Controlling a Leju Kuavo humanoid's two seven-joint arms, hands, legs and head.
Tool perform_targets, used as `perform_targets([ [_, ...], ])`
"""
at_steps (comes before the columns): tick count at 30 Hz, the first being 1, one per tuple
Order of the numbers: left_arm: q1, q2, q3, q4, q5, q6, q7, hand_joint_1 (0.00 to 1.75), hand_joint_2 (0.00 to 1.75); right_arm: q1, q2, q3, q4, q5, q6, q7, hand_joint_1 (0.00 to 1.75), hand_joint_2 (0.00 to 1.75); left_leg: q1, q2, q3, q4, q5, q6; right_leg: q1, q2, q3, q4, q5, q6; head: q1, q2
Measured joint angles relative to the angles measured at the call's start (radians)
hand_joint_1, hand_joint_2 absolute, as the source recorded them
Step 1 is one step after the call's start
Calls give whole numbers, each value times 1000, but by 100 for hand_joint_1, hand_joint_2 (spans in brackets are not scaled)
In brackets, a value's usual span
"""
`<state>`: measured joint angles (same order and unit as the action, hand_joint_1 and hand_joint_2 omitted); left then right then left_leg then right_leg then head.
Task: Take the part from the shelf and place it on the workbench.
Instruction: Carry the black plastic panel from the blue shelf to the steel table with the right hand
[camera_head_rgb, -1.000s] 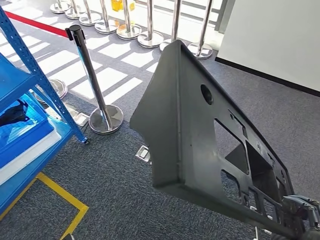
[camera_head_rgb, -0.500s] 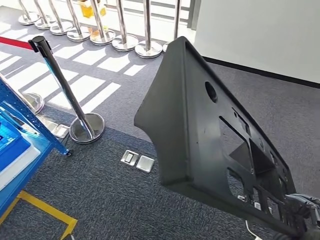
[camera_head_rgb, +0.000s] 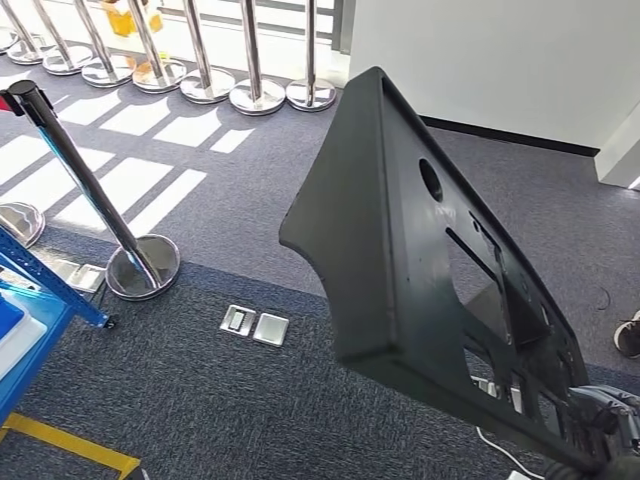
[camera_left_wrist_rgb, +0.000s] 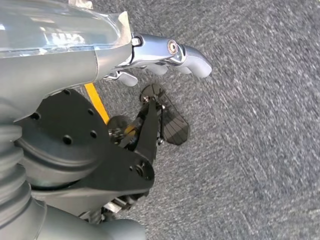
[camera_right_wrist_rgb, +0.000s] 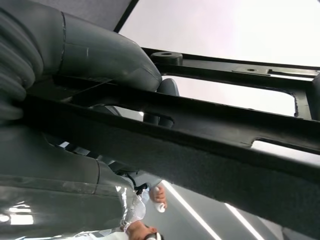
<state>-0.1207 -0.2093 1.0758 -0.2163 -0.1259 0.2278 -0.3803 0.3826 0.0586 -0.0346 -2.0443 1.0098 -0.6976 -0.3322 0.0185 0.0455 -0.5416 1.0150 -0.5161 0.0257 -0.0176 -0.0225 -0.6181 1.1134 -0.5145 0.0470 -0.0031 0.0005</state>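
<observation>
The part is a large black flat panel with a round hole and several cut-out windows. It is held up in the air over the carpet, its broad end tilted up and away from me. My right hand grips its narrow end at the lower right of the head view. Seen from the right wrist, my right hand wraps its thumb over a black bar of the part. My left hand hangs above the carpet with its fingers stretched out and nothing in it.
The blue shelf stands at the left edge, with yellow floor tape below it. Chrome barrier posts line the left and back. Two metal floor boxes sit in the grey carpet. A person's shoe and a white cable are at the right.
The whole view has swung to the right: the shelf and posts have slid toward the left edge and more white wall shows. The part stays in my right hand.
</observation>
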Motion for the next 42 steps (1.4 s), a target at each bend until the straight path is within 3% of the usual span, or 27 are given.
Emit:
perform_targets([
  [2,0,0,0,0,0,0,0,0,175,-2,0,0,1,-4,0,0,175,175,-4,10,6,1,-7,-10,6,-24,41,-88,26,-12,0,0],
  [3,0,0,0,0,0,0,0,0,175,-2,0,0,1,-6,0,1,175,175,-5,14,8,0,-9,-15,10,-26,43,-96,22,-20,-1,0],
  [5,-1,0,0,0,0,1,0,0,175,-2,-1,-2,1,-9,0,2,175,175,-3,24,12,-2,-13,-26,12,-8,41,-97,23,-36,-1,0],
  [7,-1,1,0,0,0,1,0,0,175,-3,-1,-3,0,-9,0,1,175,175,1,9,5,24,-36,-35,9,6,44,-101,25,-51,-2,0],
  [9,0,1,0,0,0,1,0,0,175,-4,-1,-4,0,-8,-1,0,175,175,1,-20,-45,133,-94,-37,8,22,46,-103,25,-61,-3,0],
  [11,1,2,0,0,0,2,0,0,175,-4,-1,-4,1,-8,-1,0,175,175,-1,-31,-114,264,-138,-36,11,40,48,-103,23,-66,-3,0],
  [12,1,2,0,0,0,2,1,0,175,-4,-1,-5,1,-8,-1,0,175,175,-1,-33,-132,289,-134,-34,12,50,50,-103,22,-67,-3,0],
  [13,1,2,0,0,0,2,1,0,175,-4,-1,-5,2,-8,0,0,175,175,-2,-34,-132,275,-110,-31,13,61,53,-103,21,-67,-3,0],
  [14,1,2,0,0,0,2,1,0,175,-4,-1,-6,2,-8,0,0,175,175,-2,-39,-115,226,-71,-26,14,73,58,-102,19,-67,-3,0],
  [16,1,3,0,0,0,2,1,0,175,-4,-1,-7,3,-8,0,0,175,175,-2,-68,-66,96,1,-17,15,94,63,-100,14,-62,-3,0],
  [18,1,4,0,0,-1,2,1,0,175,-4,-1,-8,4,-10,0,0,175,175,-3,-95,-38,27,21,-14,14,110,60,-98,11,-52,-3,0],
  [20,0,3,0,0,0,2,1,0,175,-2,-1,-9,4,-12,0,1,175,175,-5,-91,-34,17,16,-10,10,122,56,-99,10,-39,-3,0],
  [22,-1,1,0,0,0,2,1,0,175,-1,-1,-13,3,-14,-1,2,175,175,-3,-77,-30,10,18,0,9,97,49,-80,-9,-27,-2,0],
  [23,-1,0,0,0,0,2,1,0,175,-2,-1,-14,3,-15,-1,2,175,175,-1,-68,-28,7,19,5,8,75,34,-45,-32,-21,-1,0],
  [24,0,0,0,0,0,2,0,0,175,-3,-2,-16,3,-16,-1,2,175,175,-1,-59,-26,7,18,8,7,52,10,9,-61,-16,0,0],
  [26,1,0,0,0,0,2,1,0,175,-5,-2,-17,4,-18,-1,4,175,175,-2,-39,-24,7,14,11,3,36,-53,137,-113,-6,0,0],
  [27,2,0,0,0,0,2,1,0,175,-5,-2,-18,6,-19,-1,5,175,175,-2,-30,-23,7,12,11,1,34,-72,172,-116,-2,0,0],
  [28,1,0,0,0,0,2,1,0,175,-4,-3,-19,7,-20,-1,7,175,175,-2,-22,-20,7,10,10,0,32,-73,168,-100,1,0,0],
  [29,1,0,0,0,0,2,1,0,175,-5,-4,-20,8,-22,-1,9,175,175,-1,-14,-16,7,6,8,-1,27,-53,125,-67,3,0,0],
  [30,1,0,0,0,0,2,1,0,175,-5,-5,-21,9,-23,-1,10,175,175,0,-8,-10,7,3,5,-1,15,-20,53,-28,3,0,0],
  [32,1,0,0,0,0,2,1,0,175,-7,-6,-22,10,-25,-1,12,175,175,-4,3,-2,8,-5,-4,7,-14,36,-64,16,-6,0,0],
  [34,1,0,0,0,0,2,1,0,175,-8,-7,-24,11,-27,0,14,175,175,-7,15,3,7,-10,-14,15,-22,47,-94,16,-22,-1,0],
  [36,0,0,0,0,0,2,2,0,175,-8,-7,-27,11,-29,0,14,175,175,-4,23,9,5,-15,-25,14,-5,47,-97,17,-37,-1,0],
  [37,0,1,0,0,0,2,2,0,175,-9,-8,-28,10,-30,-1,14,175,175,-2,15,8,14,-25,-30,12,2,49,-100,19,-45,-1,0],
  [39,1,2,0,0,0,2,2,0,175,-10,-8,-29,10,-32,-1,14,175,175,0,-14,-24,90,-73,-35,8,16,52,-104,21,-58,-2,0],
  [41,2,2,0,0,0,2,2,0,175,-11,-8,-29,11,-33,-1,14,175,175,-1,-31,-90,226,-130,-35,10,32,53,-104,20,-64,-4,0],
  [42,2,2,0,0,0,2,2,0,175,-11,-8,-30,11,-33,-1,14,175,175,-1,-33,-118,275,-141,-34,10,41,55,-104,19,-65,-4,0],
])
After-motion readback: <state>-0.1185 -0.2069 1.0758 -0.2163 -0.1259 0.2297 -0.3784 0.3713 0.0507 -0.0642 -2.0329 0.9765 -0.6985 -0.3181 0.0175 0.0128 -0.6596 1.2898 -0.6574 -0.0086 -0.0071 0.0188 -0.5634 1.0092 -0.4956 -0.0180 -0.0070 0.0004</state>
